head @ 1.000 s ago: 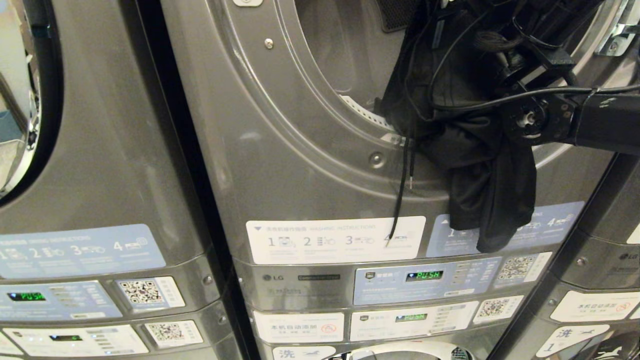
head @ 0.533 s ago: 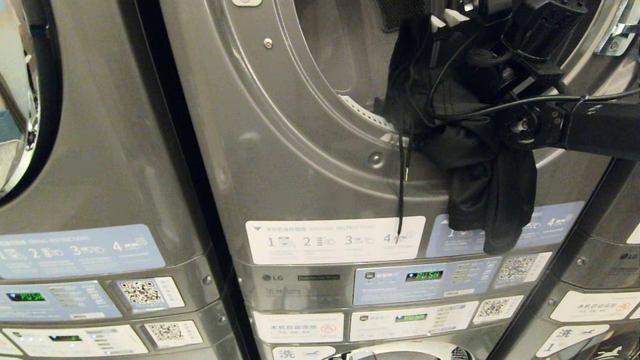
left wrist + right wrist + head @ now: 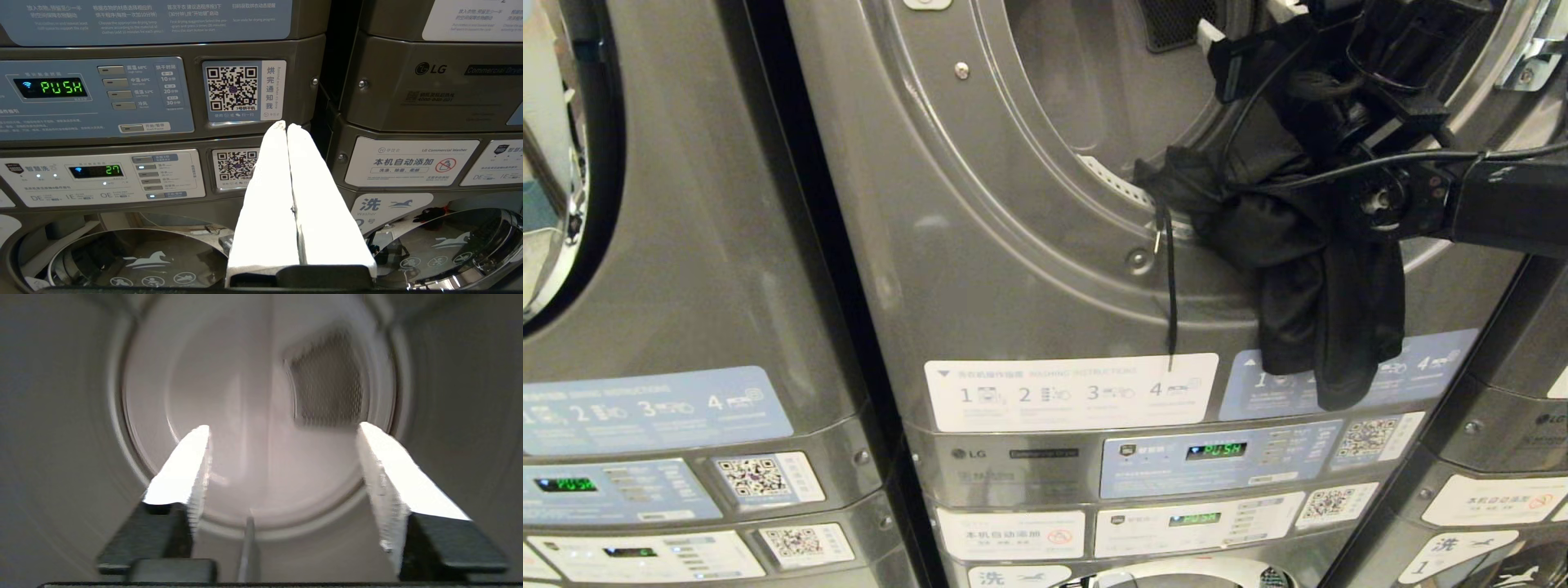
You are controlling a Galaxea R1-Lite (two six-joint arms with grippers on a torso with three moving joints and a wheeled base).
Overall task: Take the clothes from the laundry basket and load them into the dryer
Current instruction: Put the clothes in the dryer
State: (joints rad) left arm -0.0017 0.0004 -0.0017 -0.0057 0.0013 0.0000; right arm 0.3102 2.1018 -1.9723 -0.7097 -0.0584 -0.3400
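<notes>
A black garment (image 3: pixel 1307 269) lies draped over the lower rim of the dryer (image 3: pixel 1013 245) opening, most of it hanging down the front, with a black drawstring (image 3: pixel 1170 286) dangling beside it. My right gripper (image 3: pixel 1245 20) reaches into the opening above the garment. In the right wrist view the right gripper (image 3: pixel 284 430) is open, facing the pale drum (image 3: pixel 253 416), with nothing between its fingers. My left gripper (image 3: pixel 284 124) is shut and empty, parked low in front of the control panels. The laundry basket is out of view.
Another grey machine (image 3: pixel 686 245) stands on the left. Control panels with green PUSH displays (image 3: pixel 1215 450) sit below the dryer opening. A door hinge (image 3: pixel 1531 49) juts out at the upper right. Washer doors (image 3: pixel 135 261) lie below the panels.
The right gripper has opened and let go of the black garment. The cloth's upper part has slumped down onto the rim, and the drawstring has shifted slightly.
</notes>
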